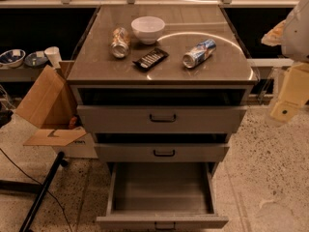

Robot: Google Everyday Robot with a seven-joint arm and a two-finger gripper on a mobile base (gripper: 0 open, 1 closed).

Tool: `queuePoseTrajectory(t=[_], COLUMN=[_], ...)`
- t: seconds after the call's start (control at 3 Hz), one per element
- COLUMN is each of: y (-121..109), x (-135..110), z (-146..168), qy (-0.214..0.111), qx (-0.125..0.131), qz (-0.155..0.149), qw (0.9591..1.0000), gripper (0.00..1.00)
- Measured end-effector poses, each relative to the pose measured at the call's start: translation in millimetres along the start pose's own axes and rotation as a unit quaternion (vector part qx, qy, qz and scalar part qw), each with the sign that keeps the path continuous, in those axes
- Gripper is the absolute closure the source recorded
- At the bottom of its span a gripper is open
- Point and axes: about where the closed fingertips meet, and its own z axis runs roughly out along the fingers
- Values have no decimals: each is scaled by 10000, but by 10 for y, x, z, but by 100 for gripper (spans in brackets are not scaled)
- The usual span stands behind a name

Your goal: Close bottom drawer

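Observation:
The bottom drawer (161, 190) is the lowest of the cabinet's three grey drawers. It is pulled far out towards the camera and its plain grey inside is bare. Its slim front panel (193, 221) with a small black handle (164, 225) lies at the bottom edge of the camera view. The middle drawer (162, 152) and the top drawer (162, 119) also stand a little way out. My gripper (288, 96), cream-coloured, hangs at the right edge of the view, level with the top drawer and apart from the cabinet, well above and to the right of the bottom drawer.
On the cabinet top (96, 66) lie a white bowl (147, 29), two tipped cans (120, 42) (199, 53) and a flat black object (150, 58). An open cardboard box (46, 105) stands to the left. A black stand leg (41, 195) crosses the floor at lower left.

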Motion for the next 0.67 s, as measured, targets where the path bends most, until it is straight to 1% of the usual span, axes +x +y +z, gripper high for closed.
queuePoseTrajectory(t=[0.33,0.67], y=[0,19], x=[0,-12], z=[0,15], qy=[0,71], qx=[0,86], qz=[0,-9], qw=[10000,9999], gripper=[0,0])
